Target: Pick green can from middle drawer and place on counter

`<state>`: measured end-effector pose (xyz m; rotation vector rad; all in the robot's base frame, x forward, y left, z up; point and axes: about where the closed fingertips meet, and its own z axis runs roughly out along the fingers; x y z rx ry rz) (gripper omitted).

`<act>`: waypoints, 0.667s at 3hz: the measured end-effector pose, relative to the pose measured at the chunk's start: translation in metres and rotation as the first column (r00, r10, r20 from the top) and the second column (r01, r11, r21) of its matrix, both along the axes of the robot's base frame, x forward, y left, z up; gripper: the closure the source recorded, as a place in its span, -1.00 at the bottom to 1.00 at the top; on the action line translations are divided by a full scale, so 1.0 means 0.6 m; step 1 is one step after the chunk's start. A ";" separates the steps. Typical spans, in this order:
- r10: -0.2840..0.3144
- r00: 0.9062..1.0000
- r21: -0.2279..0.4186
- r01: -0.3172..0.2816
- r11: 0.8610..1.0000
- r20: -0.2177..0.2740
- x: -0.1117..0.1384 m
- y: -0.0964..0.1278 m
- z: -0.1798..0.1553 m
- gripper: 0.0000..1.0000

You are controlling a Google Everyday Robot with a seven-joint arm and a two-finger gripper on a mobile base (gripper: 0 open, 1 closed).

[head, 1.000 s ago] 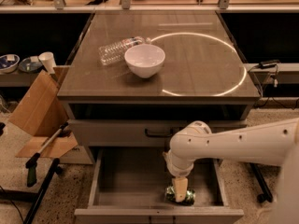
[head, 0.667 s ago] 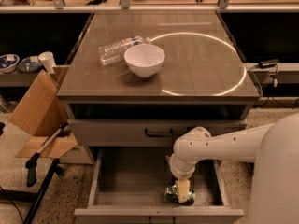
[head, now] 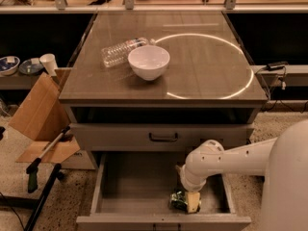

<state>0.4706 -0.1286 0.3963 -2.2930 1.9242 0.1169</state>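
Note:
The green can (head: 176,200) lies on the floor of the open middle drawer (head: 127,186), close to its front wall and right of centre. My gripper (head: 189,202) reaches straight down into the drawer on the white arm (head: 226,160) and sits right at the can, touching or nearly touching its right side. The wrist hides part of the can. The counter (head: 207,66) is the glossy brown top above, with a bright ring-shaped reflection.
A white bowl (head: 148,61) and a clear plastic bottle (head: 120,51) lying on its side are on the counter's left half. The closed upper drawer front with a black handle (head: 163,137) is just above the arm. A cardboard box (head: 41,114) and a grabber tool (head: 45,153) stand to the left.
The arm has sunk a little lower into the drawer and my body has come further into view at the right. The can stays at about the same spot.

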 end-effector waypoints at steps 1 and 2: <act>-0.010 1.000 0.003 0.010 1.000 0.008 -0.010 -0.002 -0.006 -1.00; -0.021 1.000 0.007 0.020 1.000 0.013 -0.014 -0.002 -0.013 -1.00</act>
